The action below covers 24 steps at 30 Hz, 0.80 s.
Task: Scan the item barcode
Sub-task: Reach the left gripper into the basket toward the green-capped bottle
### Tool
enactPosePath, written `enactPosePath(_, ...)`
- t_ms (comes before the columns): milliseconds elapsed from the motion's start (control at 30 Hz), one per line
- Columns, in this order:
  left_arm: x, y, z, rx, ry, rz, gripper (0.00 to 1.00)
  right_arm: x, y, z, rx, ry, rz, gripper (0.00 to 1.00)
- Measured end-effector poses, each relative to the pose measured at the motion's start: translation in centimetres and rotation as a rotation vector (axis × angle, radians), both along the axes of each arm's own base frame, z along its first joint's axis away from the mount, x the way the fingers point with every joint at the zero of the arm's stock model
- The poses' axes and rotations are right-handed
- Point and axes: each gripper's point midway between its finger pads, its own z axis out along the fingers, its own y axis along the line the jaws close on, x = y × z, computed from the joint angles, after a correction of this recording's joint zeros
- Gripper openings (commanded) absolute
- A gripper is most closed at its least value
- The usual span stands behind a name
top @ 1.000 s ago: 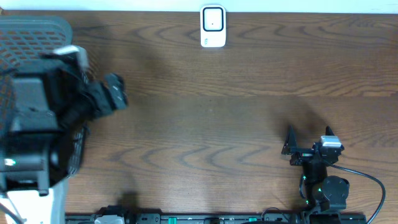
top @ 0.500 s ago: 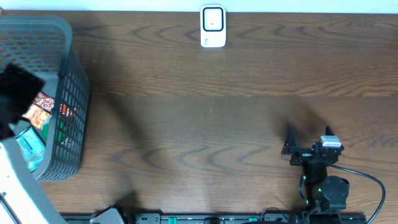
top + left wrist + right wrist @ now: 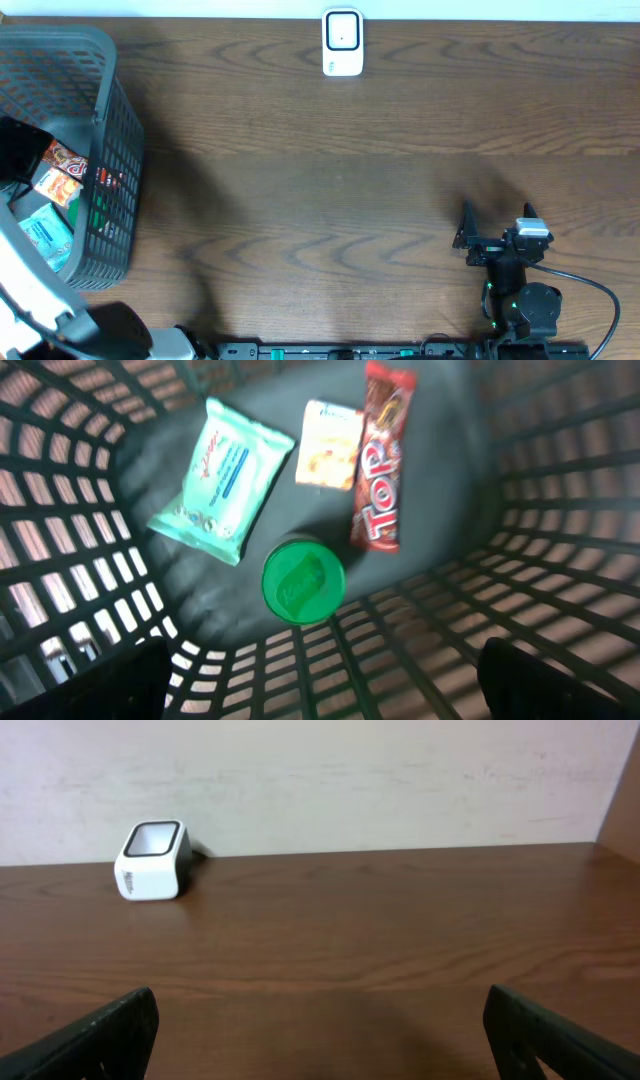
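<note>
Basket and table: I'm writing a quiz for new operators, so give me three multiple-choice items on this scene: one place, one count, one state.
1. Where does the white scanner stand?
A. near left corner
B. middle of the far edge
C. near right corner
2. How many items lie in the basket?
A. two
B. four
C. six
3. How are the right fingers?
A. open, empty
B. shut on a bottle
C. shut on a cloth
Key:
1 B, the overhead view shows it there.
2 B, the left wrist view shows a teal pack, pale packet, red bar and green round container.
3 A, wide apart with only table between them.
</note>
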Motion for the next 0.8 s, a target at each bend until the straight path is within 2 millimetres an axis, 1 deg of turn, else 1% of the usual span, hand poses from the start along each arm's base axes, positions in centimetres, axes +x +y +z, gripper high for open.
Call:
enactPosePath(100,0.7,0.5,-2.4,-0.048,0.059,0.01,0.98,0.0,0.0,0.0,0.0,0.0,0.0,0.99)
enactPosePath(233,1.4,1.1,-6.1,-0.119,0.151,0.014,0.98,0.0,0.0,0.0,0.0,0.0,0.0,0.99)
enactPosePath(367,1.7,1.3,-8.7,-0.163,0.209,0.014,0.98,0.0,0.0,0.0,0.0,0.0,0.0,0.99)
enactPosePath(400,1.7,1.3,-9.2,-0.17,0.218,0.014,0.98,0.0,0.0,0.0,0.0,0.0,0.0,0.99)
enactPosePath(433,1.4,1.1,-10.1,-0.185,0.238,0.014,0.98,0.0,0.0,0.0,0.0,0.0,0.0,0.99)
enactPosePath(633,0.3,0.2,-13.4,-0.226,0.292,0.014,0.98,0.0,0.0,0.0,0.0,0.0,0.0,0.99)
enactPosePath(800,-0.2,-0.2,-15.7,-0.238,0.307,0.014,0.98,0.0,0.0,0.0,0.0,0.0,0.0,0.99)
